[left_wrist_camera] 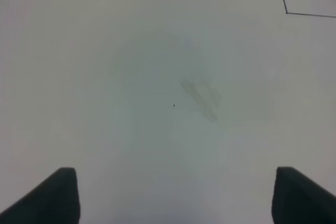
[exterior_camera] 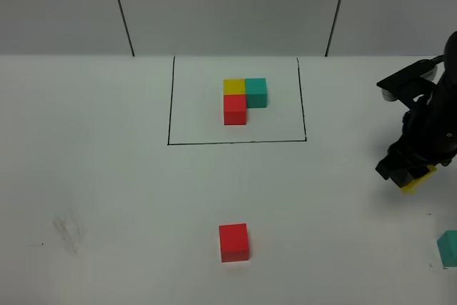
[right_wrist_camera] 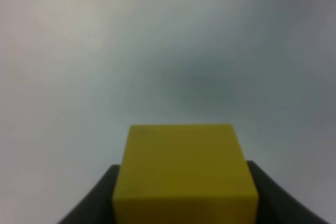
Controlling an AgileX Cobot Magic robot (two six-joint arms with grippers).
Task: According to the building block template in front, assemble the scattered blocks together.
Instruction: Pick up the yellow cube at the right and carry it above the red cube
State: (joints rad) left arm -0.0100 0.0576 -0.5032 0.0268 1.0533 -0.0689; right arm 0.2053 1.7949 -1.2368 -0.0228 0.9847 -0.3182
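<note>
A white bench (exterior_camera: 107, 176) is shown from above. A black rectangle (exterior_camera: 235, 142) is drawn on its far half. The building block template (exterior_camera: 243, 98) is placed inside this outline as a joined L: the template yellow cube (exterior_camera: 233, 86) forms the corner, the template teal cube (exterior_camera: 256, 92) is set against its right side, and the template red cube (exterior_camera: 235, 110) is set against its near side. A loose red cube (exterior_camera: 233, 241) is located on the near half, well apart from the outline. A loose teal cube (exterior_camera: 448, 248) is cut off by the right edge. The right gripper (exterior_camera: 405, 173) is closed around a loose yellow cube (exterior_camera: 421, 178) at the right. A faint smudge (exterior_camera: 68, 233) is visible near left.
</note>
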